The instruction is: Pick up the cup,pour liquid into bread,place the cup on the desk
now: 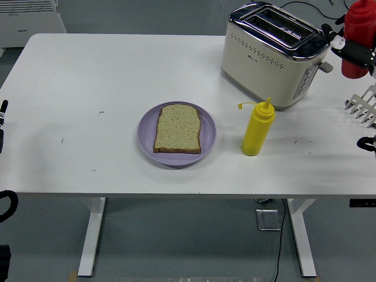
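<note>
— What's on the table (88, 88)?
— A toaster (273, 54); in front of it a plate (148, 132) with bread (178, 128), and a yellow bottle (257, 128).
— And the red bottle (358, 40)?
— Up in the air right of the toaster, right hand (351, 48) clamped round it.
</note>
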`<control>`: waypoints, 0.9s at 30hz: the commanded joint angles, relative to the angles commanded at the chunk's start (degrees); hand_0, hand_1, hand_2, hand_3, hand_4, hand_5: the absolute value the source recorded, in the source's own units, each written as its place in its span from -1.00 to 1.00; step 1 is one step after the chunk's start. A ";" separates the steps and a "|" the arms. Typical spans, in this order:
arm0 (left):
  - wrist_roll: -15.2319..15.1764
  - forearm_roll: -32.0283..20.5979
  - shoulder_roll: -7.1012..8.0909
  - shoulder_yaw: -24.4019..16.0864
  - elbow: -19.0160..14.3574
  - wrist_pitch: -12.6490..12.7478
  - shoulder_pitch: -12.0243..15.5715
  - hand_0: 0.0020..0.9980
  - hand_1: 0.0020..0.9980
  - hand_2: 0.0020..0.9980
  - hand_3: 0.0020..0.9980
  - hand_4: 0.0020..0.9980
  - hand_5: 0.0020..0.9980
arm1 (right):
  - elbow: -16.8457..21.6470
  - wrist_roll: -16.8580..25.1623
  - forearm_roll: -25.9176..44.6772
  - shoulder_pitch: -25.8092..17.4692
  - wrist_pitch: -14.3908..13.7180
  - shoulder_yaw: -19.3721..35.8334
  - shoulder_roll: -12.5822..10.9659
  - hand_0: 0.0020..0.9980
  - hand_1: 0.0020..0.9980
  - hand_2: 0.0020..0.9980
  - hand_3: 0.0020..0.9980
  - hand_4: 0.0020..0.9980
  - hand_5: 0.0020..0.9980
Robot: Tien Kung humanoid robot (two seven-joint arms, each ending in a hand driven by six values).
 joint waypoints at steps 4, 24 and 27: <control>0.01 0.04 0.00 -0.09 0.00 -0.01 0.04 0.56 0.47 0.47 0.33 0.04 0.90 | -1.61 -4.47 -9.68 5.97 1.73 -4.65 0.45 -0.88 -0.83 -0.52 -0.36 0.52 -0.73; -0.09 0.05 0.00 -0.62 -0.05 -0.11 -0.27 0.56 0.47 0.47 0.32 0.04 0.89 | -8.78 -11.36 -47.50 27.74 15.79 -35.49 1.94 -0.76 -0.72 -0.40 -0.23 0.32 -0.71; -0.10 0.03 0.00 -0.79 -0.04 -0.09 -0.24 0.56 0.47 0.47 0.32 0.04 0.89 | -9.11 -11.59 -47.50 27.57 16.10 -33.33 1.19 -0.75 -0.71 -0.39 -0.24 0.37 -0.68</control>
